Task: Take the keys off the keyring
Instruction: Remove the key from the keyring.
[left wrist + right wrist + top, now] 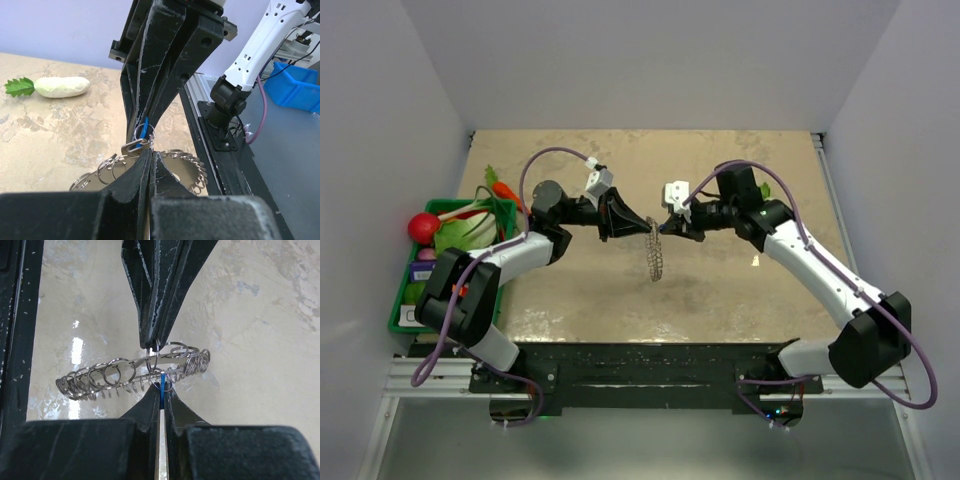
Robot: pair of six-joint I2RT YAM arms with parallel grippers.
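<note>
Key [161, 381], small w/ blue head, pinched tight in right claw [161, 391], up over middle of table [740, 290]; only a thin blue edge showing between the two fingers; silver part seen from left wrist, poking out beside a small ring. Keyring [657, 258], big grey loop made of lots of little wire rings, nipped near its top by left claw [649, 227], shut hard on it; rest of loop hanging under the claws; can't tell if bottom touches table. Both claws tip to tip, v. close; key hooked to keyring by the small ring. White radish [62, 86] w/ green leaves lying flat on table, well apart from claws. Green bin [395, 312] at left edge of table; red ball [422, 227] at its far corner; more toy food inside.
</note>
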